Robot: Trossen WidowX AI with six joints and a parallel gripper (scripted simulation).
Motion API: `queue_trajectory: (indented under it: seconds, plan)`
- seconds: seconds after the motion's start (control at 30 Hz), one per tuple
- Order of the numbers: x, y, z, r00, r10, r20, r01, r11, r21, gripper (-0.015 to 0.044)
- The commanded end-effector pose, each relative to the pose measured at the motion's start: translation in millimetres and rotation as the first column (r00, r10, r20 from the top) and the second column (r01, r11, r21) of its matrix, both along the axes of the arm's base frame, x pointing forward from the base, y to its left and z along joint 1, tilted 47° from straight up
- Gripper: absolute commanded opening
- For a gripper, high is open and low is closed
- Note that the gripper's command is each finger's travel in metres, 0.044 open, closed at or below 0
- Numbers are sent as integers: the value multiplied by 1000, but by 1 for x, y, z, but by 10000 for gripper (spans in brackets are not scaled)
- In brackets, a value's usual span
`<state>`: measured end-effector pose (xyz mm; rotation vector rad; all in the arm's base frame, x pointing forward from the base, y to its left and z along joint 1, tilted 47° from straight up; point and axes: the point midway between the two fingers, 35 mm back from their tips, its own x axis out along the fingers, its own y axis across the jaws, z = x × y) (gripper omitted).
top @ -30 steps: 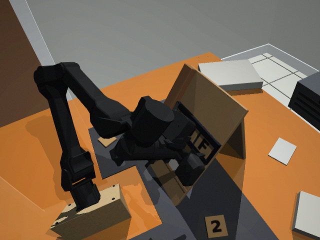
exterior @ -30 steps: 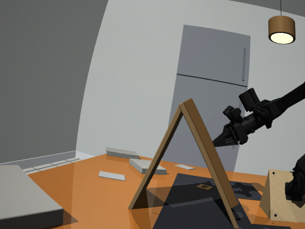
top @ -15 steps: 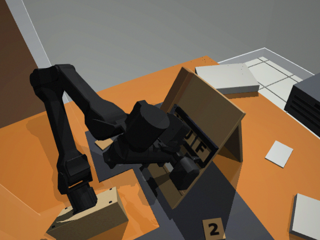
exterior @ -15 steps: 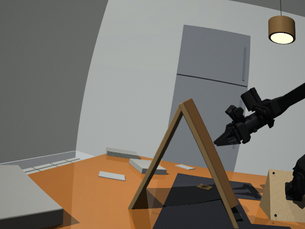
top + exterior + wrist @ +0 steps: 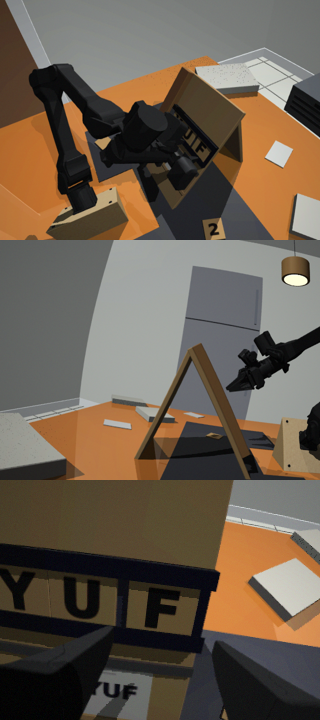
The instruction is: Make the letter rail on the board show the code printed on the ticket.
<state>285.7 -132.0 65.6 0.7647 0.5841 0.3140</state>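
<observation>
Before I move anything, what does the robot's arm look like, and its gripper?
The arm is matte black all over, with chunky angular segments and a fat round-ended housing near the wrist. The gripper is black too, with wedge-shaped fingers that taper toward the tips. I see no markings or loose cables.

Orange counter [image 5: 261,124] [image 5: 103,446] [image 5: 240,580], navy rail [image 5: 192,127] [image 5: 160,642], black letters on tan tiles [image 5: 204,151] [image 5: 187,612], black-speckled pale slab [image 5: 224,76] [image 5: 28,444]
</observation>
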Motion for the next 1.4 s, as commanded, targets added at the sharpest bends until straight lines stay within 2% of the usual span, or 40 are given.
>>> queue_trajectory:
  seconds: [0.0,0.17,0.53,0.93,1.13,1.37]
  plan:
    - [0,-2,3,1000,3,8,-3,1000,-6,295]
    - [0,-3,4,1000,3,8,-3,1000,-6,295]
    - [0,-1,1,1000,0,0,0,1000,0,6]
    - [0,-2,1,1000,2,-4,-2,1000,-1,0]
    - [19,-19,-9,985,86,-150,-91,996,-24,0]
    - [32,-29,-17,910,256,-327,-274,962,-11,0]
